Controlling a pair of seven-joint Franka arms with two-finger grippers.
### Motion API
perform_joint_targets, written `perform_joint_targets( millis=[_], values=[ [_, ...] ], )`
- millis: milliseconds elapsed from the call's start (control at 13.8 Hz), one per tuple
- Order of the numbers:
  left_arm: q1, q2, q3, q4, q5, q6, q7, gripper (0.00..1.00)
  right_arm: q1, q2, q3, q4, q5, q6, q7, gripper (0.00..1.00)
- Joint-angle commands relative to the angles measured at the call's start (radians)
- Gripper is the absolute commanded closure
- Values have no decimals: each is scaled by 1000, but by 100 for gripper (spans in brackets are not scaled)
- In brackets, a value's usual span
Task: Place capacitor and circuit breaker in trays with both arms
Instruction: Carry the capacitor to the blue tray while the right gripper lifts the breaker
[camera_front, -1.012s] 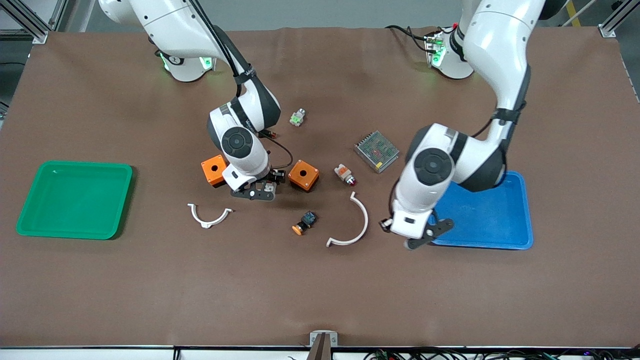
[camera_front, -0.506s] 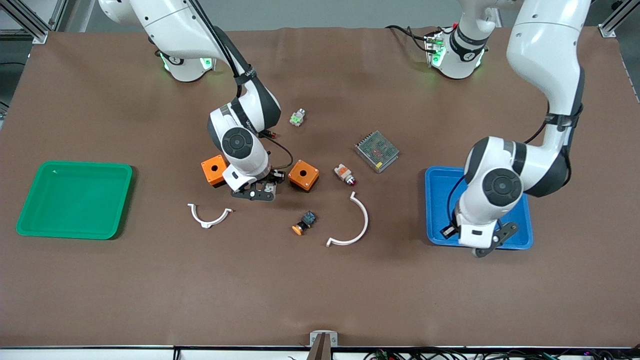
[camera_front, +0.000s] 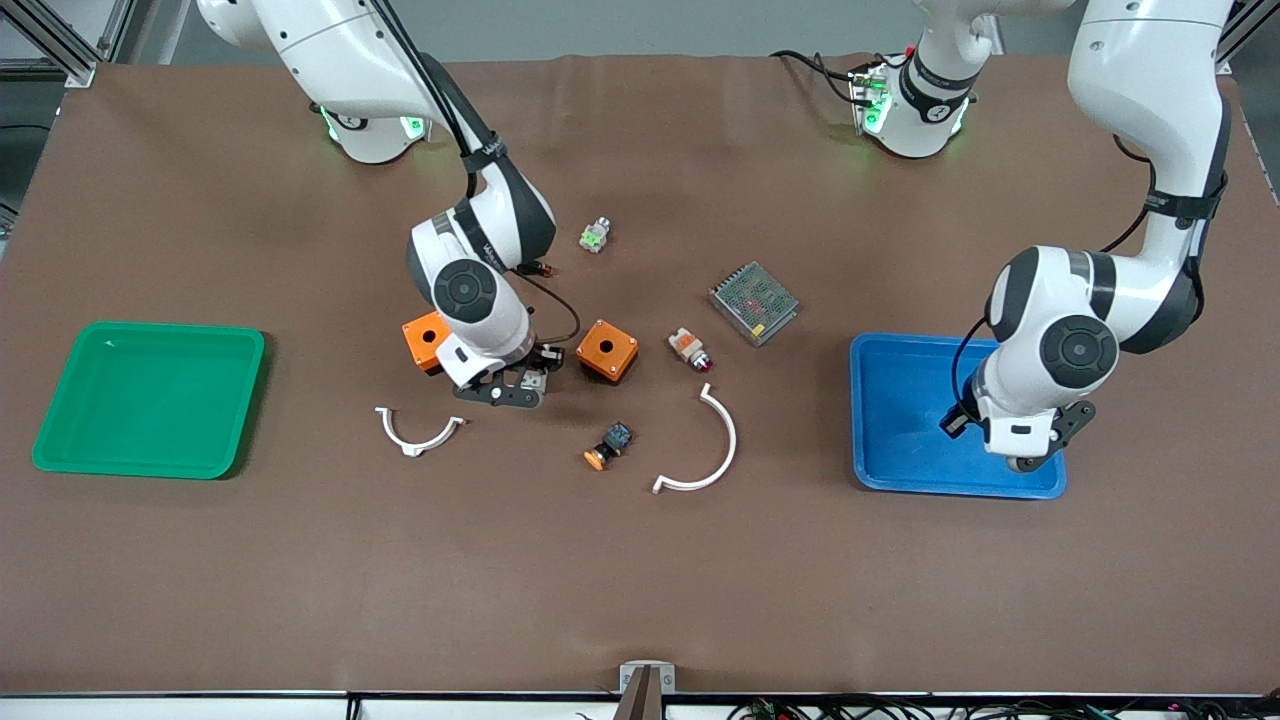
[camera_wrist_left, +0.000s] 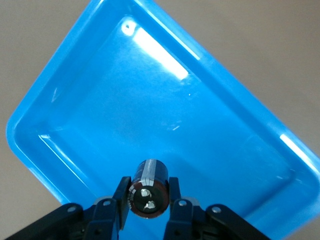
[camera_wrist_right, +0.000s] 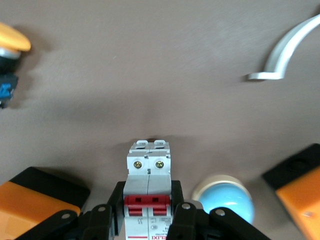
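Observation:
My left gripper (camera_front: 1028, 452) hangs over the middle of the blue tray (camera_front: 900, 400). In the left wrist view it (camera_wrist_left: 148, 196) is shut on the capacitor (camera_wrist_left: 150, 175), a small black cylinder with a pale stripe, held above the tray floor (camera_wrist_left: 150, 100). My right gripper (camera_front: 505, 385) is low between the two orange boxes. In the right wrist view it (camera_wrist_right: 148, 201) is shut on the circuit breaker (camera_wrist_right: 148, 167), a white-grey block with red levers.
Orange boxes (camera_front: 428, 340) (camera_front: 607, 350) flank the right gripper. A green tray (camera_front: 150, 400) lies at the right arm's end. An orange-capped push button (camera_front: 608, 445), two white curved clips (camera_front: 418, 430) (camera_front: 705, 450), a red-tipped part (camera_front: 690, 349) and a metal mesh box (camera_front: 754, 302) lie mid-table.
My left arm has swung from beside the larger white clip to over the blue tray, carrying the capacitor. My right gripper has closed on the circuit breaker.

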Motion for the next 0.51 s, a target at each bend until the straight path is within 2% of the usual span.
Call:
perform_joint_targets(
  millis=[0, 145, 289, 434],
  values=[
    [42, -35, -12, -106, 19, 108, 24, 96, -83, -88, 10, 50, -10, -181, -4, 88],
    [51, -35, -12, -173, 19, 205, 27, 96, -150, -132, 10, 98, -29, -308, -5, 90],
    [62, -34, -12, -184, 19, 222, 42, 96, -242, -186, 10, 118, -65, -408, -88, 90],
    [64, -29, -12, -186, 19, 222, 44, 87, -363, -222, 10, 120, -72, -459, -250, 90]
  ],
)
